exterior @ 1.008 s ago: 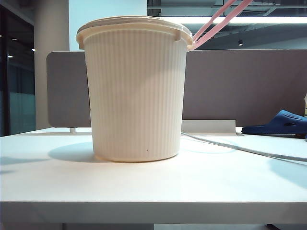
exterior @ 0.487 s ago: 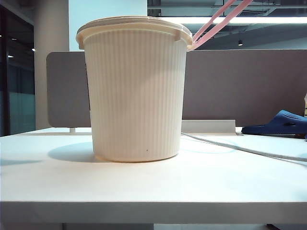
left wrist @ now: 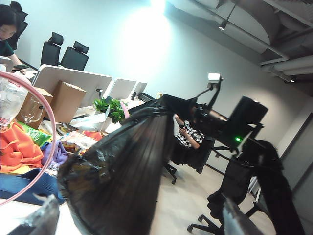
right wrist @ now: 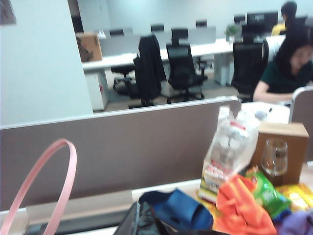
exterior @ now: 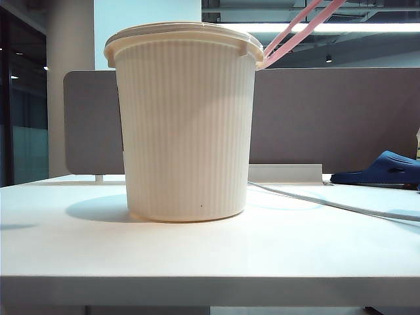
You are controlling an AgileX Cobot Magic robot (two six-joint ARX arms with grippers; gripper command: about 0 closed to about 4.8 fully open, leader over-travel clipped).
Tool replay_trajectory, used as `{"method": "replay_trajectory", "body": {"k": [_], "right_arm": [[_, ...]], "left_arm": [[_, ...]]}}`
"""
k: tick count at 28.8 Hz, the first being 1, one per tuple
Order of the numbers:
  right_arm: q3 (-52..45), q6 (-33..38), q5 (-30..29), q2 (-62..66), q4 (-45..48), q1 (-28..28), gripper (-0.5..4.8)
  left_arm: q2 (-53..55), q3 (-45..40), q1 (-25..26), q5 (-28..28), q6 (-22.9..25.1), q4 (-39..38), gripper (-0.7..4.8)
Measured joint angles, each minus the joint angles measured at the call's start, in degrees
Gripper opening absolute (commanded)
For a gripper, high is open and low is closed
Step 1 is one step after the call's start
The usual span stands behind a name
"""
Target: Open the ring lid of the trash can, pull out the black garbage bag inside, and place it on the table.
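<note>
Trash can (exterior: pixel 186 125) stands upright near the middle of the white counter (exterior: pixel 210 252), its long axis vertical and its ribs running straight up to the rolled cream rim. Hinged at the rim's right edge, the ring lid (exterior: pixel 298 29) is flipped open: in the exterior view the pale pink hoop shows edge-on as two thin bands slanting up and to the right, out of the top of the picture. No arm or pincer appears in that view.

The black garbage bag (left wrist: pixel 122 176) is out of the bin and fills the middle of the left wrist view, hanging in the air as a long, crinkled bundle. Its long axis is tilted, with the gathered narrow end high (left wrist: pixel 161 105) and the bulky end low. The right pincer grips the narrow end. The left pincer (left wrist: pixel 139 223) points toward the bag with its two fingers (left wrist: pixel 41 220) spread wide on either side of the bulky end, touching nothing that can be seen. An arc of the pink hoop (left wrist: pixel 41 142) curves beside it.

The right wrist view looks level over the grey-brown partition (right wrist: pixel 117 147) toward office desks. A curve of the hoop (right wrist: pixel 46 181) rises at one side, and crinkled black plastic (right wrist: pixel 139 218) lies at the near edge beside a dark blue slipper (right wrist: pixel 178 210). The right pincer's fingers are not visible there; it is closed tight, with plastic caught in it.
</note>
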Motion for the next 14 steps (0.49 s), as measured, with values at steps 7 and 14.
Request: {"method": "replay_trajectory", "body": {"k": [7,14], "right_arm": [[-4.31,0.20,-1.14,0.52,6.25,0.07,-0.01],[-4.35,-0.07,-2.86,4.44,11.06,2.60,-0.01]], "left_arm": [[-0.87,0.00,-0.02,0.46,0.17,-0.46,4.35],[-1.22,0.00,-0.04,1.07,0.22,-0.42,4.34]]}}
